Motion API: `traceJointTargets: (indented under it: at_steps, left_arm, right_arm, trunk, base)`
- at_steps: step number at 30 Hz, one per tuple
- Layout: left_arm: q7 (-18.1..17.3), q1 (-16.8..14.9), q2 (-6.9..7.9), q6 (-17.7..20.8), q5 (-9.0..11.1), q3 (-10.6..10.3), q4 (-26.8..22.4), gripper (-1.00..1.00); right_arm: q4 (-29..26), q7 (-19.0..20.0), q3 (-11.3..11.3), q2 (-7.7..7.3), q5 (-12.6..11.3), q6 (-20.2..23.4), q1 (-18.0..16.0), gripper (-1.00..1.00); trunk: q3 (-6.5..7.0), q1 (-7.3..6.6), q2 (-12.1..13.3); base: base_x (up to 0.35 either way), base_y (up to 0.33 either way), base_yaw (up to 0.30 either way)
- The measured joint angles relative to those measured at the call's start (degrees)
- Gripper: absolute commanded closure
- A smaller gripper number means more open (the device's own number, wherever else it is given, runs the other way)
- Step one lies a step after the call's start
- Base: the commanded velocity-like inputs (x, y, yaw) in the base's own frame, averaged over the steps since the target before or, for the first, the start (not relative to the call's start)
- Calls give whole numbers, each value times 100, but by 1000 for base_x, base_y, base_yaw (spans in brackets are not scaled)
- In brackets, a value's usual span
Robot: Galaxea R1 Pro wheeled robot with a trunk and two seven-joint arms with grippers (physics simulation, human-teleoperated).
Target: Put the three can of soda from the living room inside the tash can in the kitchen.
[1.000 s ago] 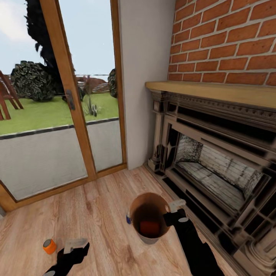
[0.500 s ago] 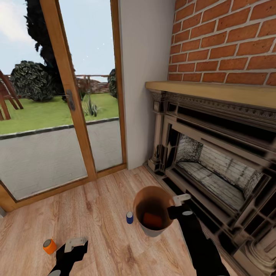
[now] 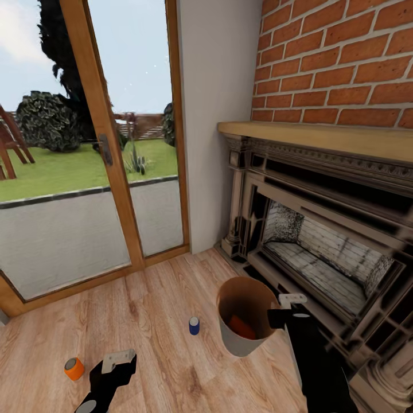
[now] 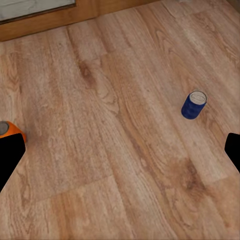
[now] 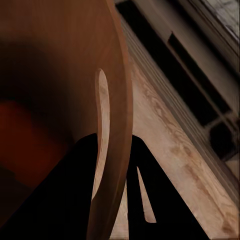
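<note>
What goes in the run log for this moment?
right gripper: shut on bin rim | left gripper: open | bin: one orange can | floor: blue can, orange can

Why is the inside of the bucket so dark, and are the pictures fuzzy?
Right wrist view: the bin sits very close, its brown inside shadowed, its rim soft. Head view: sharp and evenly lit; an orange can shows inside. Left wrist view: the blue can looks slightly soft.

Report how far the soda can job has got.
Done: one orange can lies inside the bin.
In hand: the right gripper is shut on the bin's rim, one finger inside the wall and one outside, as the right wrist view shows, with the bin tilted.
Left: the blue can and the other orange can stand on the floor; the left gripper is open between them. The bin remains by the fireplace.
</note>
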Motion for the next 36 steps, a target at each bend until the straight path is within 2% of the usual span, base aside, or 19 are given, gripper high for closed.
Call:
traceJointTargets:
  at_steps: [3, 6, 9, 13, 28, 34, 36]
  left_arm:
    - [0, 0, -7, 1, -1, 0, -16, -100]
    - [0, 0, -8, 1, -1, 3, -17, -100]
    - [0, 0, -8, 1, -1, 4, -22, -100]
    - [0, 0, -9, 1, -1, 1, -21, -100]
    - [0, 0, -9, 1, -1, 0, 3, -100]
    - [0, 0, -9, 0, -5, 0, 3, -100]
    - [-5, 0, -9, -7, -9, 0, 2, -100]
  right_arm:
    - [-78, 4, -45, -7, 8, 322, 5, 100]
    - [-340, 21, -183, -2, -14, 654, 4, 100]
    - [-566, 107, -284, -1, 78, 889, 3, 100]
    - [-690, 276, -344, -7, 11, 1040, 5, 100]
    - [-693, 324, -352, -8, 15, 1065, 5, 100]
    - [-680, 323, -349, -8, 45, 1052, 4, 100]
    - [-673, 326, -346, -7, -41, 1031, 4, 100]
  trunk:
    - [0, 0, 0]
    - [0, 0, 0]
    - [0, 0, 0]
    - [0, 0, 0]
    - [0, 0, 0]
    - [0, 0, 0]
    - [9, 0, 0]
  base:
    - [0, 0, 0]
    - [0, 0, 0]
    - [2, 0, 0]
    - [128, 49, 0]
    - [302, 91, 0]
    - [116, 13, -33]
    - [4, 0, -224]
